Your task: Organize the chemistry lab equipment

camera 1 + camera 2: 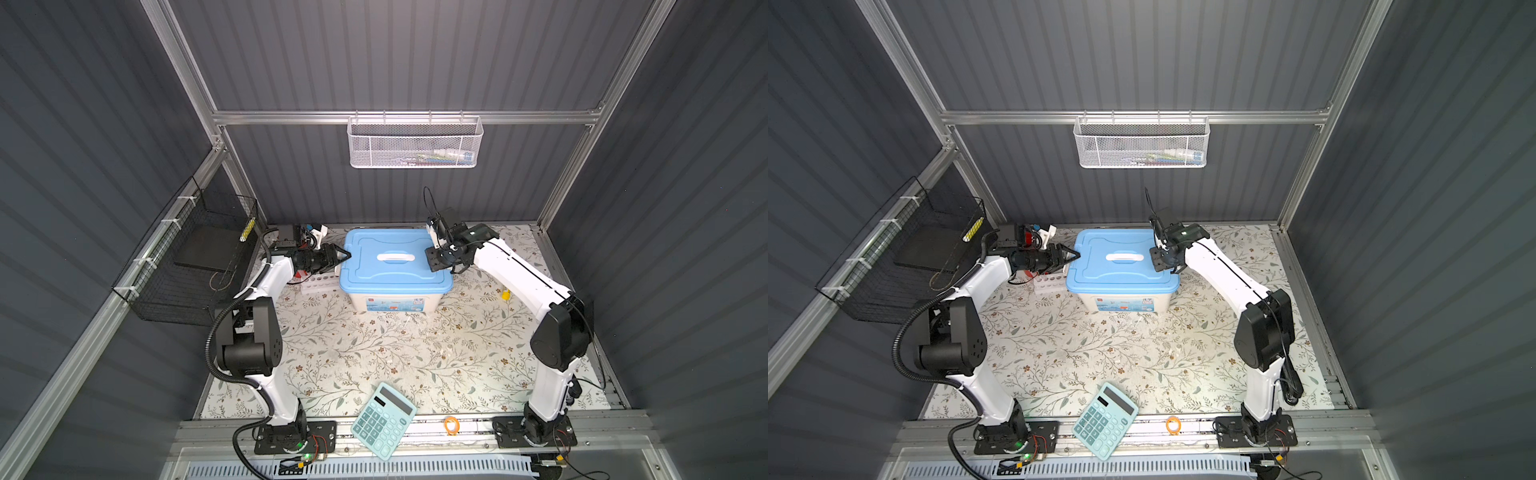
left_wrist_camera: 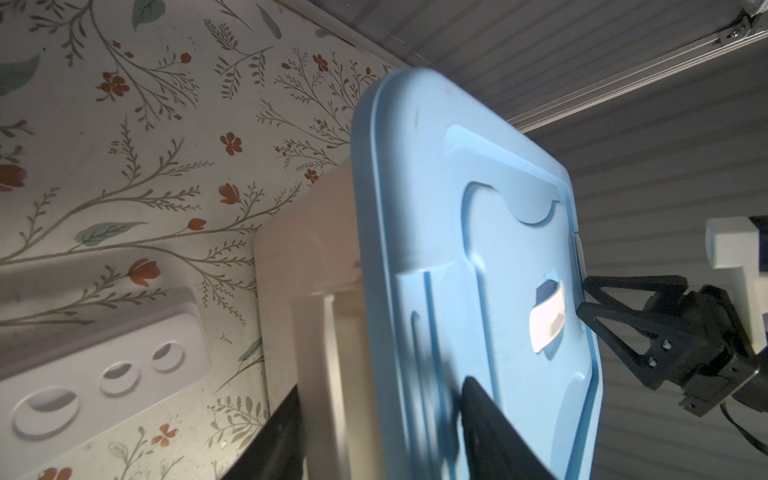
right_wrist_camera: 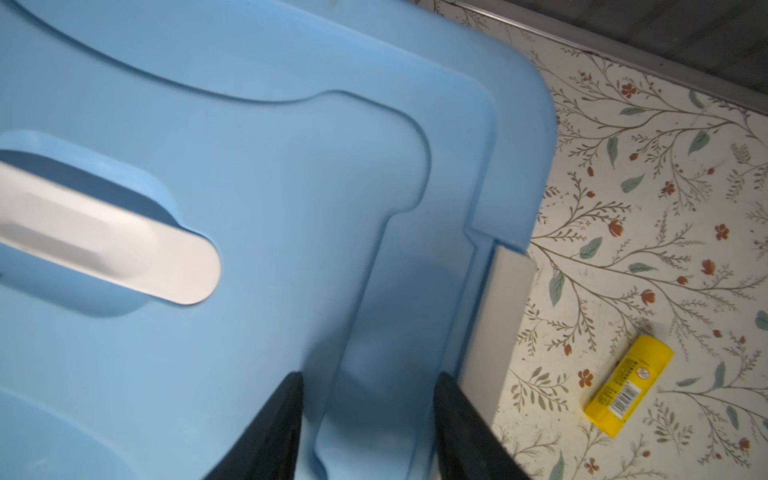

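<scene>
A white storage box (image 1: 390, 301) with a blue lid (image 1: 374, 274) stands at the back middle of the table. My left gripper (image 1: 347, 254) lies level at the lid's left edge. In the left wrist view it (image 2: 382, 384) has one finger on the lid (image 2: 478, 166) and the other against the white side latch (image 2: 320, 374), shut on that edge. My right gripper (image 1: 434, 258) points down over the lid's right edge, its jaws (image 3: 369, 375) open with only lid (image 3: 291, 166) beneath. Of the chemistry lab equipment, some small pieces show, lying in the white wire basket on the back wall.
An empty white tube rack (image 1: 318, 282) lies left of the box under my left arm. A yellow glue stick (image 1: 505, 294) lies right of the box. A teal calculator (image 1: 384, 419) and an orange ring (image 1: 452, 426) sit at the front edge. A black wire basket (image 1: 195, 257) hangs on the left wall.
</scene>
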Tool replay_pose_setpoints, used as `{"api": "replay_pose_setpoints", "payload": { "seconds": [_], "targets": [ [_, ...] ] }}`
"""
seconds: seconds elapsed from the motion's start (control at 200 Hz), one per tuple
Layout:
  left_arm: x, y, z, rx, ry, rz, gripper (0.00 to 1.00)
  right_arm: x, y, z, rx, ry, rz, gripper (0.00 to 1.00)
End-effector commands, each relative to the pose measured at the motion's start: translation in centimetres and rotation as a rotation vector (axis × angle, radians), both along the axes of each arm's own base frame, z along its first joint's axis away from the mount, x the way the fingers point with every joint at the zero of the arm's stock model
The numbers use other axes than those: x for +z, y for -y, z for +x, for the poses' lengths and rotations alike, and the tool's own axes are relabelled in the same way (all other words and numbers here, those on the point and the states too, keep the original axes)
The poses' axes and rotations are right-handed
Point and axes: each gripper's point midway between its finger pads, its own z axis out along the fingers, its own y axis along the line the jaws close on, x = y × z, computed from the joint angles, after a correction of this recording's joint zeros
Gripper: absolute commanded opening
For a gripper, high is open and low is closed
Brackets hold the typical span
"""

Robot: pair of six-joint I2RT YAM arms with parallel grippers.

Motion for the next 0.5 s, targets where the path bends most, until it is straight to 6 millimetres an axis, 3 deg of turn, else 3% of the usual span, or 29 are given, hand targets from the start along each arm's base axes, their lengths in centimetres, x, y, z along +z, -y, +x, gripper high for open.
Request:
{"api": "replay_pose_setpoints", "payload": {
  "seconds": [0.0,0.255,0.495],
  "targets": [
    [0.6,-0.9,0.0,0.015,0.012,0.088,0.52,-4.0,3.1,-2.3,-0.038,-0.153,-0.125,0.52],
    [0.5,-2.3,0.0,0.044,0.013,0.194,0.43,-4.3,2.9,-2.5,-0.038,-0.154,-0.117,0.52],
    [0.2,-2.4,-0.1,0.048,0.014,0.279,0.38,-4.6,2.2,-2.7,-0.028,-0.154,-0.108,0.52]
  ]
}}
